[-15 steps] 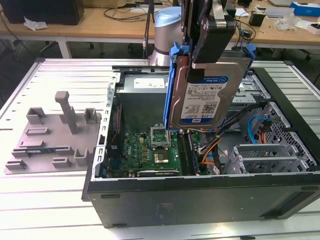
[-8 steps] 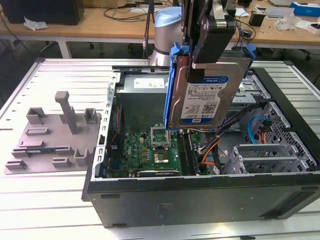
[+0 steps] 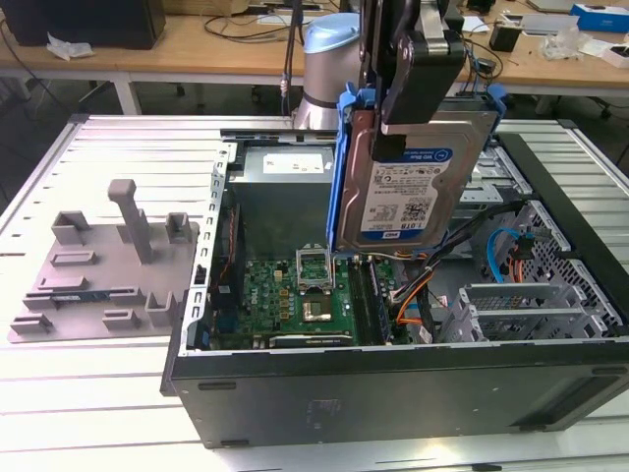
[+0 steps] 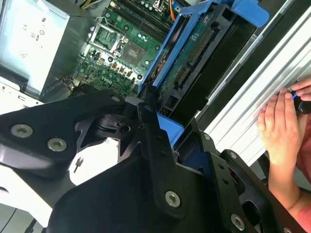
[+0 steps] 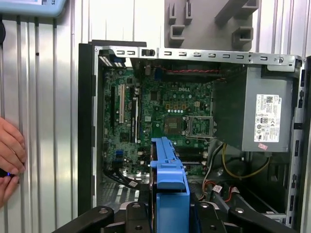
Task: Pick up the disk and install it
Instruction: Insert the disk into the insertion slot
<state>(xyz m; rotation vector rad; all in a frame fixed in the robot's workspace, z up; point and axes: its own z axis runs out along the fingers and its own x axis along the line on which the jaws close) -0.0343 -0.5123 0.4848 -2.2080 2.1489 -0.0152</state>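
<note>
The disk [image 3: 418, 187] hangs upright above the open computer case [image 3: 393, 393], its blue-and-white label facing the exterior camera and its blue plastic frame [image 3: 343, 167] around the edges. My gripper [image 3: 408, 123] is shut on the disk's upper part, with black fingers [image 3: 425, 74] pressed on both faces. In the second wrist view the disk's circuit-board side [image 4: 194, 53] and blue frame [image 4: 249, 12] reach out from the gripper [image 4: 167, 128] over the motherboard. In the first wrist view the disk [image 5: 167, 177] shows edge-on as a blue strip, held in the gripper [image 5: 167, 211] above the case's inside.
Inside the case lie the green motherboard [image 3: 300, 295], a grey power supply box with a white sticker [image 5: 265, 119], drive cages [image 3: 521, 305] and loose cables. A grey fixture plate [image 3: 98, 265] lies at the exterior view's left. A person's hand [image 4: 282, 126] rests on the slatted table beside the case.
</note>
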